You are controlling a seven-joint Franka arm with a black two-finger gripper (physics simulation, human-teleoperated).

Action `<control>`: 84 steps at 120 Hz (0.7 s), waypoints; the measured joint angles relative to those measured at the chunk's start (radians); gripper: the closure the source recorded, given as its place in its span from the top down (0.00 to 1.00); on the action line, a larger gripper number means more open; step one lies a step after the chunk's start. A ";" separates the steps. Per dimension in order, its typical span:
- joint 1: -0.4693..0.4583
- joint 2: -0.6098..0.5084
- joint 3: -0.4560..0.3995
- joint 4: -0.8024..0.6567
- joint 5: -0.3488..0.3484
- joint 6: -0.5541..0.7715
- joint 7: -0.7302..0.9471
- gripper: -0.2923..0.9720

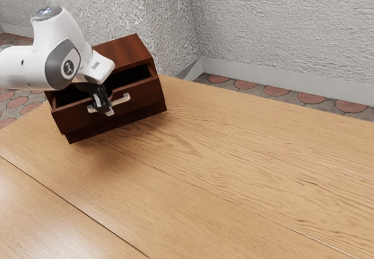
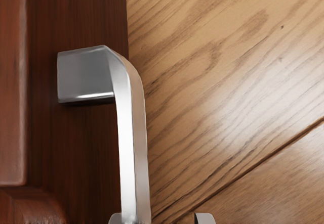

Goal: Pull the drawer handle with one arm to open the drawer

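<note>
Silver handle (image 2: 132, 148) sits in the spread gripper (image 1: 102, 108); drawer (image 1: 142, 95) slightly open, interior dark

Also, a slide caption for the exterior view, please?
Gripper at the handle of a partly open drawer on a table.

A brushed-metal handle (image 2: 130, 133) gleams on a dark, polished-wood drawer (image 1: 143, 98) (the pale wood-grain table (image 1: 245, 171) looks satin-smooth).

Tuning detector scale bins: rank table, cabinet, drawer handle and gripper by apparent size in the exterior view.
1. table
2. cabinet
3. drawer handle and gripper: look about alike, and they overlap, so not ranked.
</note>
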 joint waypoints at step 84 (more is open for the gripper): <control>-0.061 -0.183 -0.003 -0.254 0.004 0.079 -0.020 0.33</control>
